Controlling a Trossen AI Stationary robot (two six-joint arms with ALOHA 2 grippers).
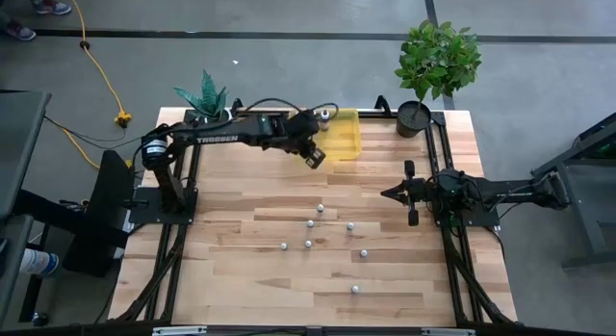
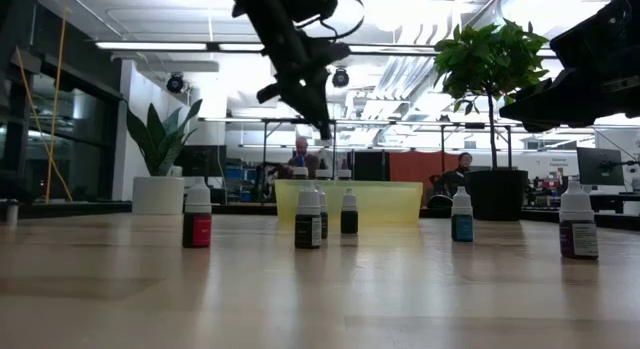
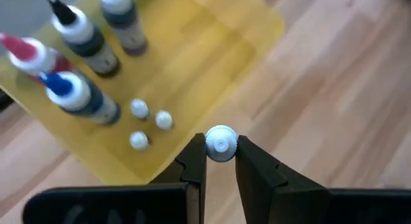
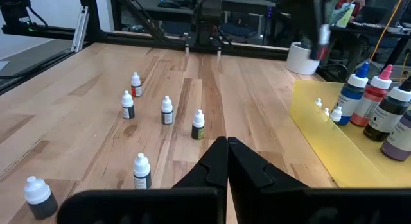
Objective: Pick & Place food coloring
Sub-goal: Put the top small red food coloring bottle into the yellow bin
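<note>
Across the wooden table (image 1: 231, 269), seven small food-coloring bottles (image 1: 309, 244) are standing upright and well apart from one another, scattered over the middle and near part of the top. At table height six of them are showing in a loose row in front of the translucent yellow tray (image 2: 348, 203), none of them touching the tray wall. A spiky potted plant (image 1: 206, 97) is sitting at the far left corner and a leafy potted plant (image 1: 438, 59) at the far right corner; people are sitting in the room beyond the table.

Inside the yellow tray, at the far edge of the table, four larger bottles with red, blue, black and whitish tips (image 3: 70, 95) are standing grouped at one end, and three small white-capped bottles (image 3: 139, 140) are standing close together nearer the middle of the tray floor.

The left arm is reaching across from its base, raised clear of the table, and the left gripper (image 3: 221, 161) is hanging at the near edge of the tray, its fingers clamping one small white-capped bottle (image 3: 221, 143) by the cap. The right arm is lying low along the right side of the table, and the right gripper (image 4: 227, 161) is pointing toward the scattered bottles with its fingers pressed together on nothing.
</note>
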